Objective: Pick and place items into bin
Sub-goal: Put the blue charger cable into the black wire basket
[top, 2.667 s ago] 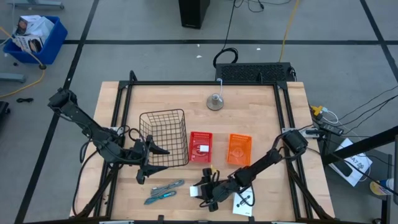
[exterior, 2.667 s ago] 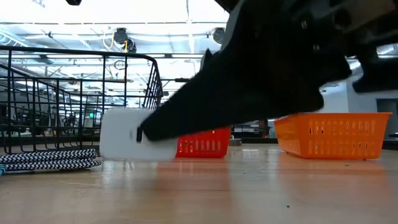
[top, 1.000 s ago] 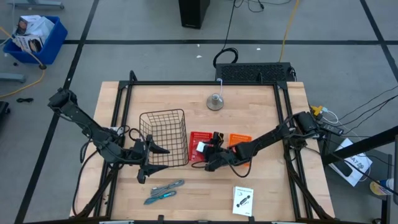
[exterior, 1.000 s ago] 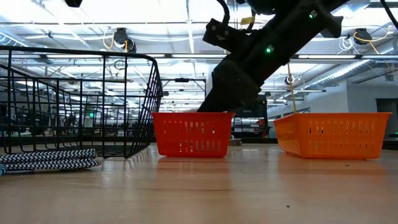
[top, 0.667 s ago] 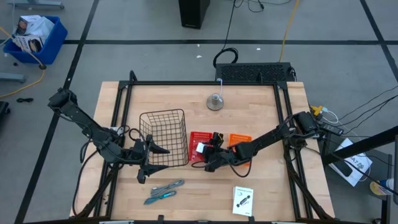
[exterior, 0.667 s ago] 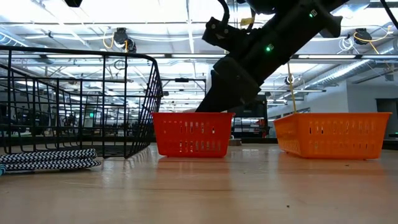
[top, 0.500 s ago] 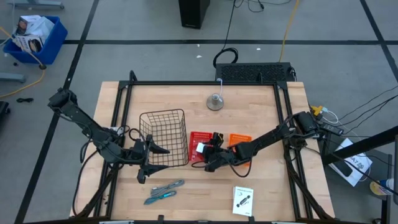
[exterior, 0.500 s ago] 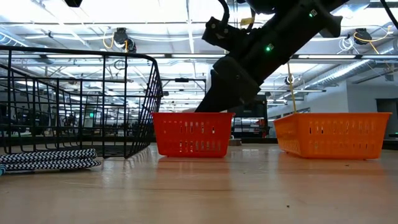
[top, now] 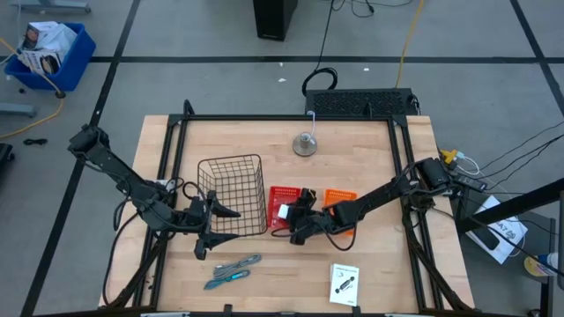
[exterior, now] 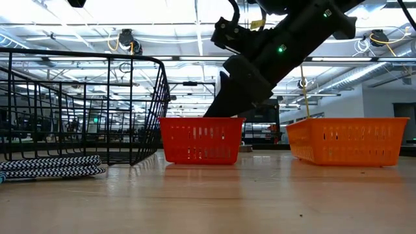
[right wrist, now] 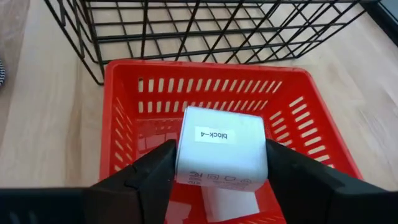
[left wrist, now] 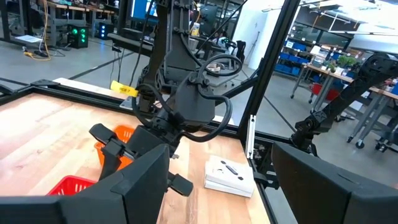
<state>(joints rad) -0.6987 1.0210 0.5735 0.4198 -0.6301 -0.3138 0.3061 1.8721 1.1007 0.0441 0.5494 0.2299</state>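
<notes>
I have let go of the white block (right wrist: 221, 146) with the right gripper (right wrist: 219, 163) above the red bin (right wrist: 124, 118); left gripper (left wrist: 217, 180) waits spread beside the wire basket (top: 231, 195).

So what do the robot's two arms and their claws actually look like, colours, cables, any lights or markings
Both arms are dark, nearly black, built of slim jointed segments. The left claw and right claw each end in two flat, wedge-shaped dark fingers. Black cables loop along the left arm and coil behind the right wrist. A small green light glows on the right arm. No printed markings are readable on either.
</notes>
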